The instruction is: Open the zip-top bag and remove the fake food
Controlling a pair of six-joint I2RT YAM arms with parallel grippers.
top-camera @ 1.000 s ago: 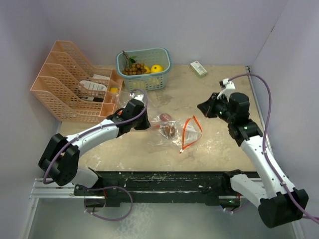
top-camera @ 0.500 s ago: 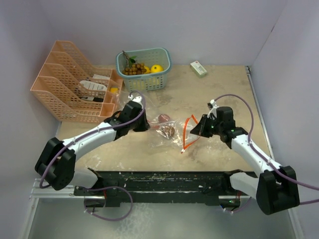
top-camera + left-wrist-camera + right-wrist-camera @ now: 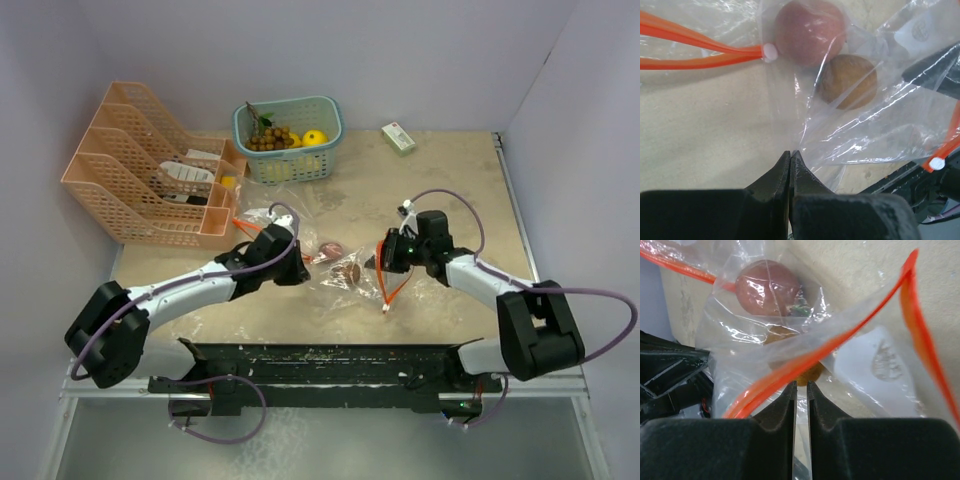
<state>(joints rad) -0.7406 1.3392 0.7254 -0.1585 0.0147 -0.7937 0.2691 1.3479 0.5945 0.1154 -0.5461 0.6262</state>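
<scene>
The clear zip-top bag [image 3: 358,283] with an orange zip rim lies on the table between my grippers, its mouth open toward the right. Inside are a reddish round toy fruit [image 3: 329,249] and a brown round one [image 3: 351,270]. My left gripper [image 3: 302,270] is shut on the bag's closed end [image 3: 805,140]; the reddish fruit [image 3: 809,31] and the brown one [image 3: 849,81] lie beyond it. My right gripper [image 3: 383,260] is at the mouth, jaws almost together with bag film [image 3: 740,355] between them, and the orange rim [image 3: 840,342] crosses above it.
A blue basket [image 3: 325,160] at the back holds a yellow fruit [image 3: 314,137] and a brown ball cluster [image 3: 268,138]. An orange file rack [image 3: 130,190] stands at the back left. A white-green box [image 3: 398,137] lies at the back right. A second clear bag [image 3: 255,217] lies by the rack.
My right arm swung down and left from the right side to the bag's mouth. My left gripper moved a little with the bag, and the bag shifted toward the front.
</scene>
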